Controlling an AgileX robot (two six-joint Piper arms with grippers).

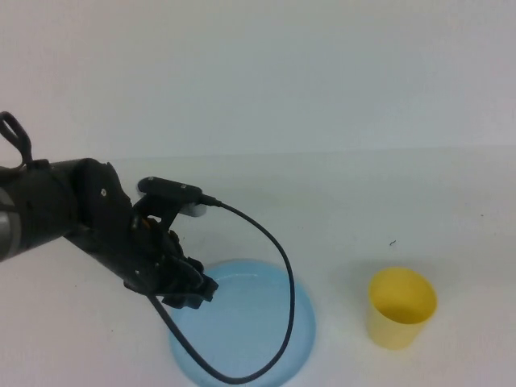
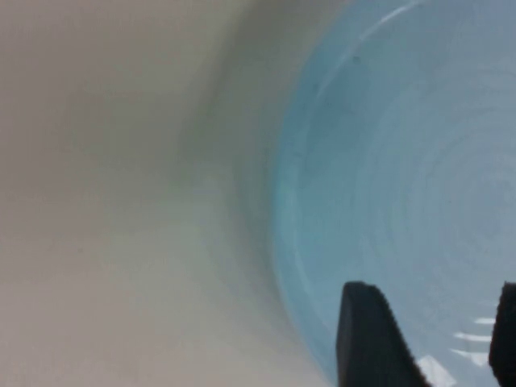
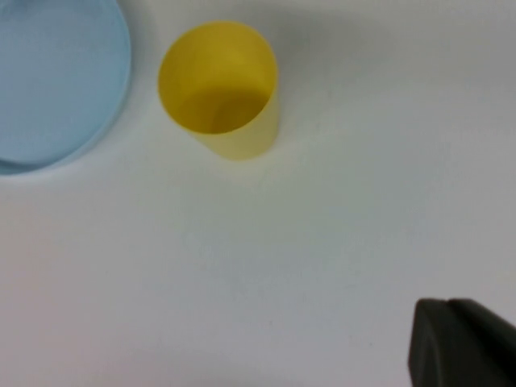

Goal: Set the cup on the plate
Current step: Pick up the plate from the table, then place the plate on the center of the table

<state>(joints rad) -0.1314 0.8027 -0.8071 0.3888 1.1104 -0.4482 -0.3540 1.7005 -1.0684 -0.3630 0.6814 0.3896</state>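
- While the cup (image 1: 401,307) stands upright on the table, right of the plate (image 1: 258,339) and clear of its rim, nothing holds it.
- Left gripper (image 1: 187,289) hovers over the plate's left edge, fingers (image 2: 367,339) apart, empty.
- Right gripper (image 3: 459,343): off the plate, beyond the cup; fingers shut, empty.
- Judgement: straddle the cup's rim squarely, grip gently; thin wall may flex or tip.

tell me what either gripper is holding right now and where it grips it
Nothing is held. The left gripper hovers open over the plate; the cup stands untouched; the right gripper is barely visible.
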